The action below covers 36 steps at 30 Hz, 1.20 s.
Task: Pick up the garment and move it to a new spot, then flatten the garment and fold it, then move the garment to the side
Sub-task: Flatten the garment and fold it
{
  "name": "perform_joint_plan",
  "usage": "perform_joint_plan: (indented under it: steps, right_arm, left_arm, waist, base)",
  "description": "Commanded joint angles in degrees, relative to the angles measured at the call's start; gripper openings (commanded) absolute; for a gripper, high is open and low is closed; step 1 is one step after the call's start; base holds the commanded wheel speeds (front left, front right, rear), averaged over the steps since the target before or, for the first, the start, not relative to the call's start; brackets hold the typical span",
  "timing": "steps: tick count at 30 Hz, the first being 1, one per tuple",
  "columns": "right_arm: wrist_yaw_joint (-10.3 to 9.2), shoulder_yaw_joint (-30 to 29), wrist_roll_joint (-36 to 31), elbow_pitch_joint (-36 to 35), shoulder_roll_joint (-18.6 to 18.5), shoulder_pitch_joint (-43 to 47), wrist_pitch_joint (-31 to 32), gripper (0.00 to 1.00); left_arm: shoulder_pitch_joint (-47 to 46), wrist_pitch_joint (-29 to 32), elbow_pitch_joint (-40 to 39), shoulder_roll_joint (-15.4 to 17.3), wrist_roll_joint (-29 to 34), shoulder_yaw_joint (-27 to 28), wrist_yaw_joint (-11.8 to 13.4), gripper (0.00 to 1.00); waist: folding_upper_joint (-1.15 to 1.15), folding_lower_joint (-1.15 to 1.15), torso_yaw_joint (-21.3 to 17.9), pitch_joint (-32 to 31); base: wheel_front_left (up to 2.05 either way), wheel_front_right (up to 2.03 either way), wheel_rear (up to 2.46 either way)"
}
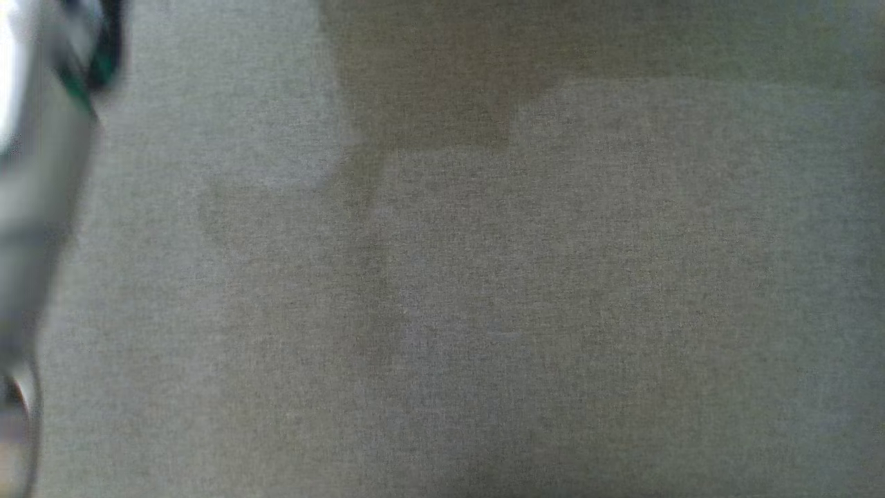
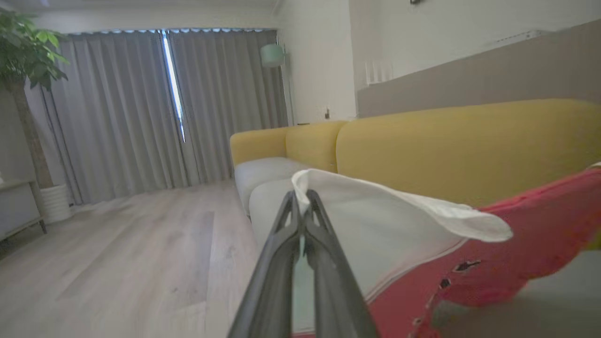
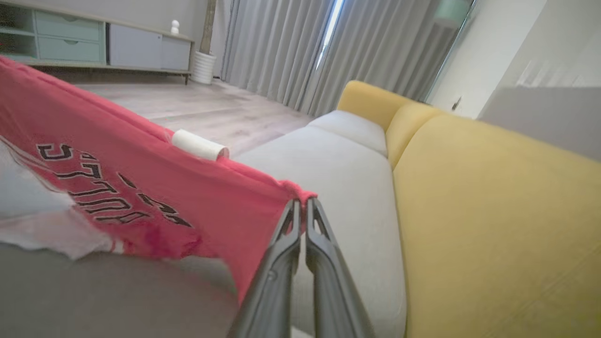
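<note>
The garment (image 3: 155,197) is red with black lettering and white parts. It hangs stretched between my two grippers above the grey sofa seat (image 3: 338,178). My right gripper (image 3: 302,206) is shut on a corner of its red cloth. In the left wrist view my left gripper (image 2: 300,199) is shut on a white fold of the garment (image 2: 385,211), whose red body runs off to the right. In the head view a blurred pale forearm (image 1: 41,173) crosses the left edge over grey cushion fabric (image 1: 484,277).
The yellow sofa back (image 3: 493,211) runs along the far side of the seat. Wooden floor (image 2: 117,244) lies on the other side, leading to grey curtains (image 2: 117,108), a potted plant (image 2: 28,51) and a low sideboard (image 3: 70,42).
</note>
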Motion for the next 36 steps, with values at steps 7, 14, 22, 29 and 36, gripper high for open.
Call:
perform_joint_plan:
  steps: [7,14,22,29,36]
  right_arm:
    - [0.37,2.31,5.34,-4.22,-4.44,16.13,-0.76,0.00]
    - [0.37,-0.19,8.62,-9.77,-5.82,34.47,-0.77,0.00]
    - [0.37,-7.77,8.11,-14.14,-4.96,52.55,-0.77,0.00]
    - [0.37,-14.62,4.94,-19.99,-4.65,66.46,-0.77,0.00]
    - [0.37,-18.47,3.07,-23.42,-4.37,69.00,-0.30,0.00]
  left_arm:
    - [22.88,-0.27,-11.38,7.07,-2.15,0.78,-0.06,0.00]
    - [46.76,-0.27,-20.35,10.00,-5.10,-0.22,4.16,0.00]
    - [63.53,-0.28,-27.79,11.49,-5.52,-0.74,9.23,0.00]
    - [70.95,0.41,-31.81,13.70,-6.23,-2.10,10.66,0.00]
    - [67.70,2.11,-32.64,14.24,-6.22,-1.92,9.66,0.00]
  waist:
    - [0.00,-0.02,-0.28,-6.25]
    - [0.00,-0.02,-2.14,-12.98]
    - [0.00,-0.02,-2.58,-17.01]
    - [0.00,-0.02,-2.88,-18.74]
    - [0.00,-0.02,-2.49,-17.30]
  base:
    - [0.00,0.00,0.00]
    - [0.00,0.00,0.00]
    - [0.00,0.00,0.00]
    - [0.00,0.00,0.00]
    - [0.00,0.00,0.00]
